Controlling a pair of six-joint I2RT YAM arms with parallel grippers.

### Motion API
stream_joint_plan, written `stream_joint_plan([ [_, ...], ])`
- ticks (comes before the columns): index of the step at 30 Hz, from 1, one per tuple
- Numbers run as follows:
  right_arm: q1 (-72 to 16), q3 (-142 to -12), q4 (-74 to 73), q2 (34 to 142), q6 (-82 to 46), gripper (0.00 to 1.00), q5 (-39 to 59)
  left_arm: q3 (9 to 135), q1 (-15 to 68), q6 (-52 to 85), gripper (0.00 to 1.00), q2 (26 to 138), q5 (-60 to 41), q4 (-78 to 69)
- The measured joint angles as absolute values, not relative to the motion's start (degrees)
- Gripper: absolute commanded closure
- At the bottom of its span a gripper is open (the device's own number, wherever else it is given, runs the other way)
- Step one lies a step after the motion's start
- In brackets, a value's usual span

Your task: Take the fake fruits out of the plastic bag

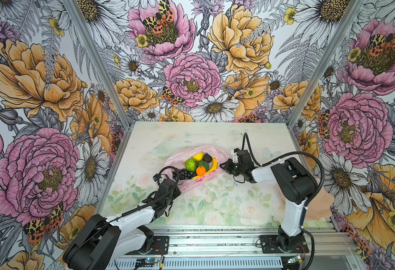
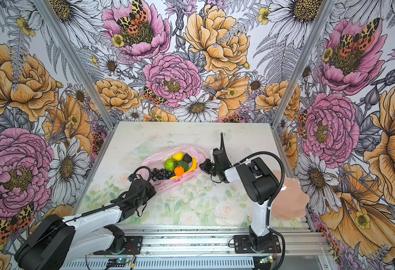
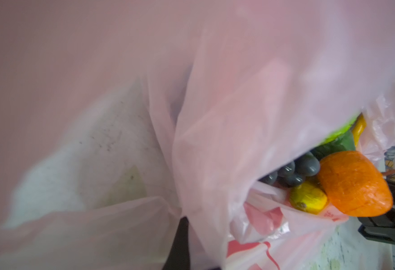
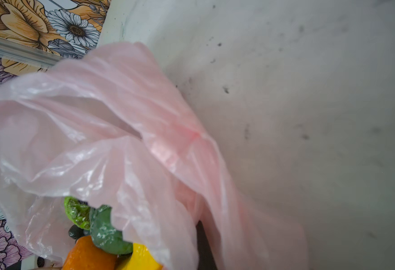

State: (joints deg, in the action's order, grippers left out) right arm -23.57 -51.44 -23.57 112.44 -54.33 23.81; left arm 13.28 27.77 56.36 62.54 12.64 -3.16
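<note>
On plastic bag [image 3: 238, 93], illegible red print [image 3: 259, 218], fake fruits [image 1: 197, 164] inside

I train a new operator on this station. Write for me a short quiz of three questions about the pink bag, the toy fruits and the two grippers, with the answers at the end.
1. True or false: the orange lies in the open mouth of the plastic bag, among other fruits.
2. Which fruit lies nearest the left gripper? A) lemon B) grape bunch C) banana
3. Fill the gap: the left gripper and the right gripper are each ___ on the bag's thin plastic, at opposite edges.

Key: 1 true. 2 B. 3 shut.
</note>
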Motion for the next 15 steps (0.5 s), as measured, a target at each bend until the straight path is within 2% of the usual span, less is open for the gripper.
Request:
stream_joint_plan([
  [5,-27.99,-68.45,-18.96,122.37,-53.95,1.0,23.57,9.82,21.04,56.07,1.0,57.76,11.46,-2.79],
  [9,-30.02,-80.42,-14.68,128.33,-53.89,1.0,22.59,9.82,20.05,55.94,1.0,59.59,11.46,-2.42],
  [11,-30.39,-85.17,-11.92,130.41,-53.36,0.96,22.5,10.76,19.51,55.22,1.0,61.41,11.42,-2.59],
  [12,-30.44,-87.55,-10.35,131.44,-53.1,0.93,22.52,11.64,18.72,54.63,1.0,62.63,10.98,-2.63],
  [15,-30.41,-94.41,-5.82,134.39,-52.47,0.67,22.11,14.72,15.88,52.29,1.0,67.09,9.1,-2.9],
])
